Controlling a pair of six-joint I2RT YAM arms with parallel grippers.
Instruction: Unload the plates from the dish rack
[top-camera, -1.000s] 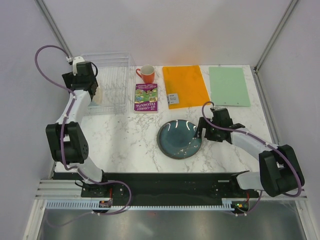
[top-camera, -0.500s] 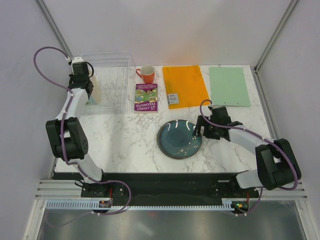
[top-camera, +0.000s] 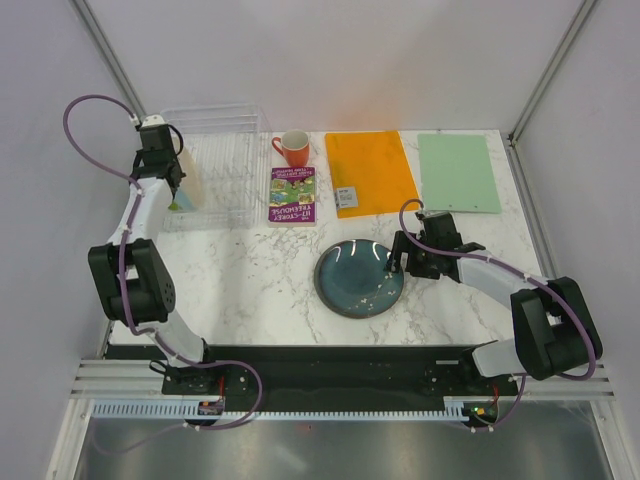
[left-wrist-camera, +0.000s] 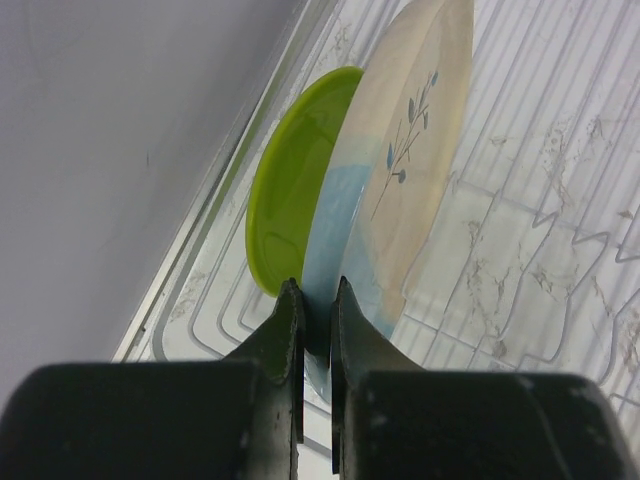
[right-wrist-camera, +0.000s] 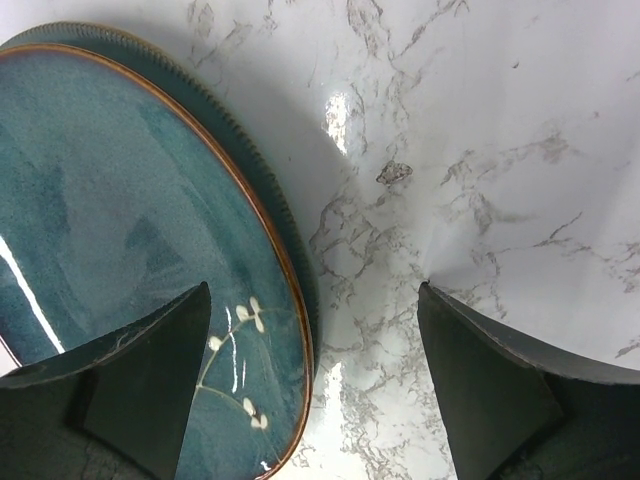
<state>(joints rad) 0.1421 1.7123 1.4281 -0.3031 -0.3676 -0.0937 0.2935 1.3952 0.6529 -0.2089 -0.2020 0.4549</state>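
Near, right of centre: dark teal plate (top-camera: 360, 277) flat on marble table (top-camera: 250, 270). Right gripper (right-wrist-camera: 315, 330) spread wide across its rim, gripping nothing. Far left: dish rack (top-camera: 225, 180). Left gripper (left-wrist-camera: 317, 300) pinches lower edge of upright cream-and-blue plate (left-wrist-camera: 400, 170). Lime-green plate (left-wrist-camera: 290, 210) upright just beside it.

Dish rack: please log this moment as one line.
left gripper shut on cream-and-blue plate in dish rack | right gripper open over teal plate

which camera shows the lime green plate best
Left wrist: the lime-green plate stands on edge in the dish rack, beside the cream-and-blue plate that the left gripper pinches. In top external only a small bit of it shows beside the arm; right wrist does not show it.
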